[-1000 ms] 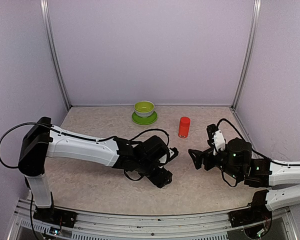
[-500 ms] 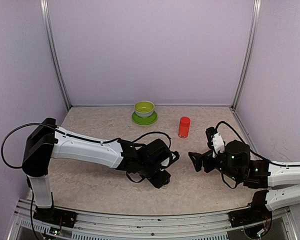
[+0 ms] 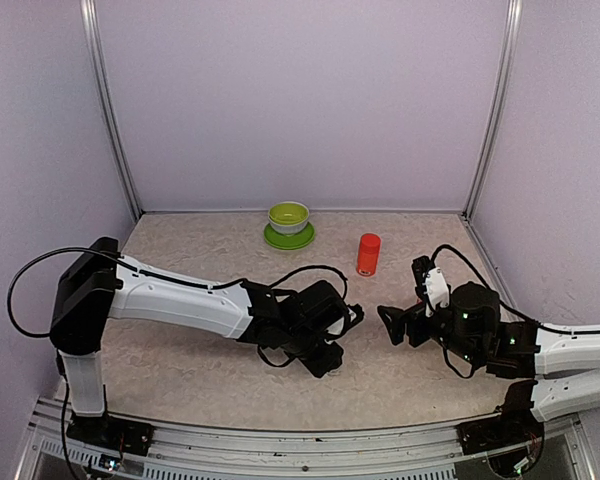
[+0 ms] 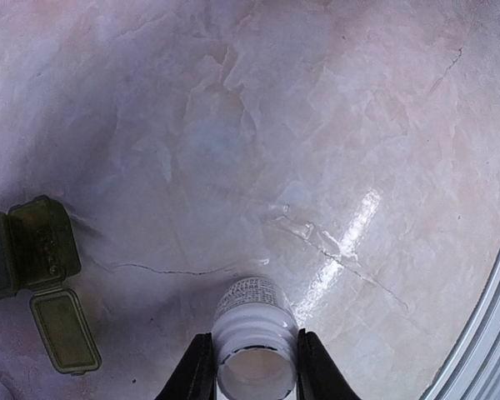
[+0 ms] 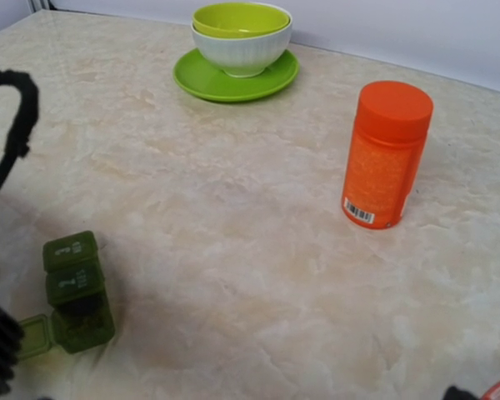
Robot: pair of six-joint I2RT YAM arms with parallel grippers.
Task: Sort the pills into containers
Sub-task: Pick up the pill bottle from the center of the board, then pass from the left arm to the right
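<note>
Containers (image 4: 35, 243), the dark green strip, lay flat on the table (image 4: 333, 125) at the far left of my left wrist view. They sat apart from the claw, off to its left side. The end compartment stood uncovered, its lid (image 4: 63, 330) flipped out onto the tabletop, while the neighbour beside it was shut. From the right wrist camera I saw the same strip (image 5: 75, 287) low on the left, two numbered lids closed and the nearest one open.

My left gripper (image 4: 257, 371) had its fingers (image 4: 200, 371) pressed against both sides of a small white bottle (image 4: 252, 312), which pointed its uncapped mouth at the lens.

Further back, the lime-green bowl (image 3: 288, 215) sat on its saucer (image 3: 288, 239) near the rear wall. Right of that stood the red bottle (image 3: 368, 254), upright and capped.

My right gripper (image 3: 392, 322) hung some way above the table with its jaws spread wide, gripping nothing, well apart from the strip.
</note>
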